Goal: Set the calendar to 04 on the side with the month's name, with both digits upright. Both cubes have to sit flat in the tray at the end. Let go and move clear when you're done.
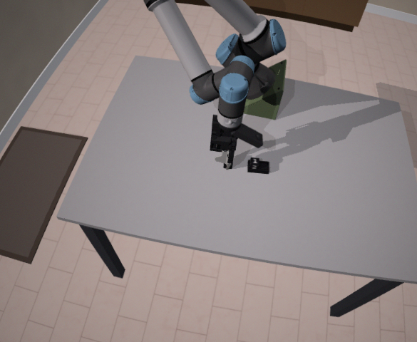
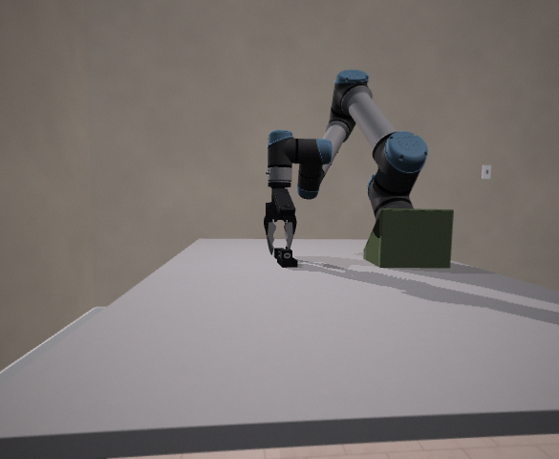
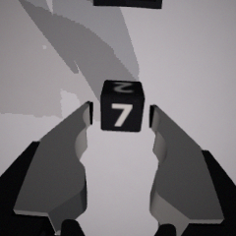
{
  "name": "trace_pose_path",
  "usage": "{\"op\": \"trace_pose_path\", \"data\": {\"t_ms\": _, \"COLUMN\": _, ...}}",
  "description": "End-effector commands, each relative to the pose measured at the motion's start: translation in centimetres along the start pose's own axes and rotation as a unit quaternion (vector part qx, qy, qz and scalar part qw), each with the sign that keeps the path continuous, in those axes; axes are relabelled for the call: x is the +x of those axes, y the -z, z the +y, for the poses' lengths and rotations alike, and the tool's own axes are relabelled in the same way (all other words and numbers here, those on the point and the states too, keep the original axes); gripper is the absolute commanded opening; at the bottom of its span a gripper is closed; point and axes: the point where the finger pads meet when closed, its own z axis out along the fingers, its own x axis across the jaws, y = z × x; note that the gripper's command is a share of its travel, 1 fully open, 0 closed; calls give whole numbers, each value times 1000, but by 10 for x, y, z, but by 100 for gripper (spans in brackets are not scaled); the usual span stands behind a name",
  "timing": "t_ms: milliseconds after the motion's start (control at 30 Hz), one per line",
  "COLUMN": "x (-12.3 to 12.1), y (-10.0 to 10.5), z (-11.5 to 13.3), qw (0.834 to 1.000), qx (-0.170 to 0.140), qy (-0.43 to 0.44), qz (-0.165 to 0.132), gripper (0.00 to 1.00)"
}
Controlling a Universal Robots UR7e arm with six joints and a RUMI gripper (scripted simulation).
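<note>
Your gripper (image 3: 119, 115) sits partly open around the cube (image 3: 122, 113) at the wrist view's centre, a gap on each side, so it holds nothing. The cube rests on the table (image 1: 164, 206), its 7 facing the camera. The tray (image 1: 258, 166), mid-frame in the top view, shows 1 and 2.

The top view looks steeply down from high above the counter's (image 1: 186, 216) near edge, taking in the floor around it. The exterior view sits low at one counter (image 2: 279, 356) end, facing along it toward the arm (image 2: 363, 113). The wrist view looks down between the gripper (image 3: 120, 115) fingers, very close. All three share the counter's middle.
</note>
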Motion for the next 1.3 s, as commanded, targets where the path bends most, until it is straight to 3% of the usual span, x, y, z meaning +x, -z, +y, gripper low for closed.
{"op": "trace_pose_path", "data": {"t_ms": 0, "x": 0, "y": 0, "z": 0, "qw": 1000, "qx": 0, "qy": 0, "qz": 0, "gripper": 28}}
{"op": "trace_pose_path", "data": {"t_ms": 167, "x": 0, "y": 0, "z": 0, "qw": 1000, "qx": 0, "qy": 0, "qz": 0, "gripper": 28}}
{"op": "trace_pose_path", "data": {"t_ms": 200, "x": 0, "y": 0, "z": 0, "qw": 1000, "qx": 0, "qy": 0, "qz": 0, "gripper": 10}}
{"op": "trace_pose_path", "data": {"t_ms": 1267, "x": 0, "y": 0, "z": 0, "qw": 1000, "qx": 0, "qy": 0, "qz": 0, "gripper": 10}}
